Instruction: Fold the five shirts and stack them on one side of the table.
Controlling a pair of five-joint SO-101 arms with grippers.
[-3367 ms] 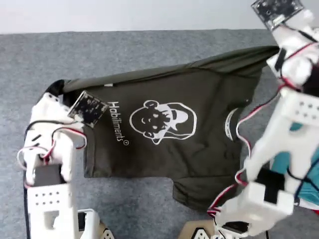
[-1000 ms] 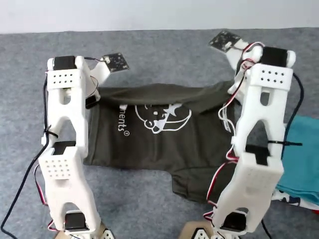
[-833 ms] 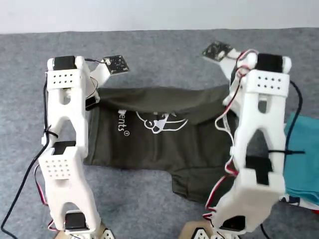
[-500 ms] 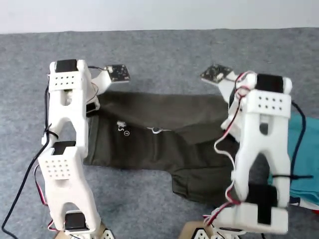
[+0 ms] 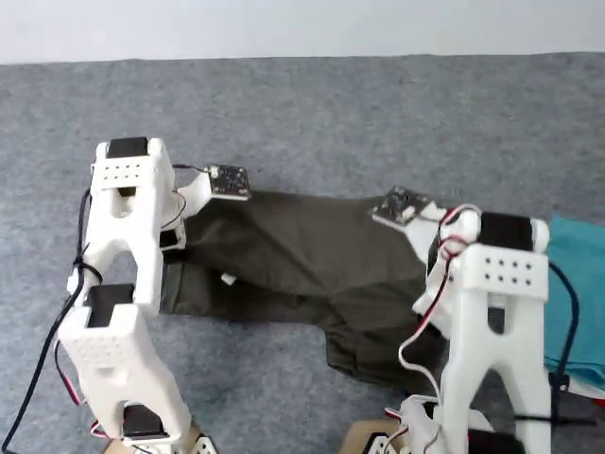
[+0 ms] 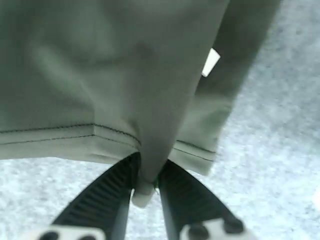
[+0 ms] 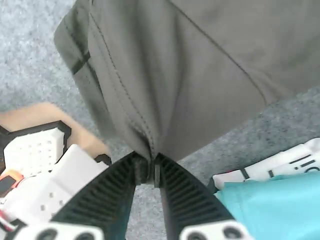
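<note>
1. You have swung both arms back from the far side of the table (image 5: 284,104) toward the near side, and the far edge of the olive shirt (image 5: 312,251) has come with them
2. A few seconds ago the olive shirt lay flat with its white print facing up; now the lifted layer drapes over the middle and the print is covered, so the lengthwise fold is well under way
3. Your left gripper (image 6: 147,172) is pinched tight on a bunched bit of the stitched edge at the left end of the shirt, with cloth squeezed between its fingers and hanging away from them
4. Your right gripper (image 7: 147,167) is likewise closed hard on a seamed edge at the right end, and the fabric fans out from that pinch
5. The olive shirt sits across the middle of the table between the two arms; its near edge lies on the grey surface and one sleeve (image 5: 373,355) pokes out toward the near side, just left of the right arm (image 5: 492,303)
6. The teal shirt (image 5: 577,284) lies at the right edge of the table, close beside the right arm, with a white printed cloth (image 7: 280,160) next to it
7. My judgement: the fold is not yet laid down, since both ends are held off the surface, so lower and release evenly or the top layer may land skewed
8. The stray sleeve will likely need tucking before this shirt can go on the stack
</note>
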